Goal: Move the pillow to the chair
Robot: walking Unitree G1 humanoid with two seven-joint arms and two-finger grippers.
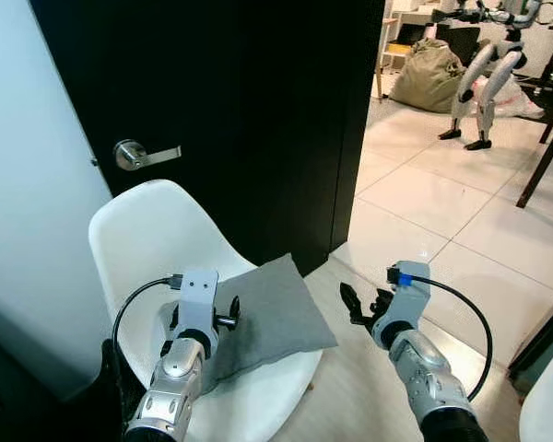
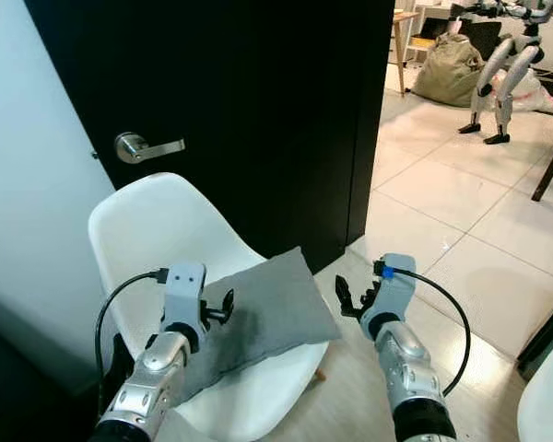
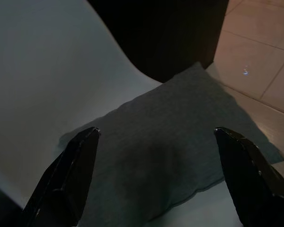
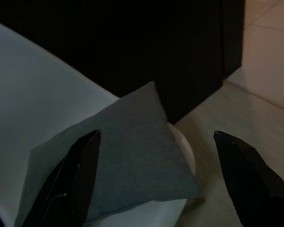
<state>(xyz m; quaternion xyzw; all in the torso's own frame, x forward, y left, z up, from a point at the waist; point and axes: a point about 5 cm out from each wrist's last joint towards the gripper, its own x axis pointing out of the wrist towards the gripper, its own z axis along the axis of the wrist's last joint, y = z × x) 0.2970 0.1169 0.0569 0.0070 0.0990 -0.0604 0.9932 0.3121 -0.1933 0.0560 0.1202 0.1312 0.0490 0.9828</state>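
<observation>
Grey and soft, the flat square fabric pillow (image 1: 272,313) lies on the seat of the white moulded plastic chair (image 1: 152,230), one corner reaching past the seat's front edge towards the pale tiled floor (image 1: 442,212). The left gripper (image 1: 229,313) hangs just over the pillow and the right gripper (image 1: 361,304) beside it, both with fingers spread wide and holding nothing. As I judge it, the risk is a finger catching the fabric on withdrawal and dragging that overhanging corner off the seat.

- We hold our left gripper (image 3: 156,179) forward and low, its two black fingers (image 3: 68,177) spread wide apart.
- We hold our right gripper (image 4: 165,182) forward beside it, fingers (image 4: 248,177) likewise spread wide.
- Both silver forearms reach forward, roughly parallel.
</observation>
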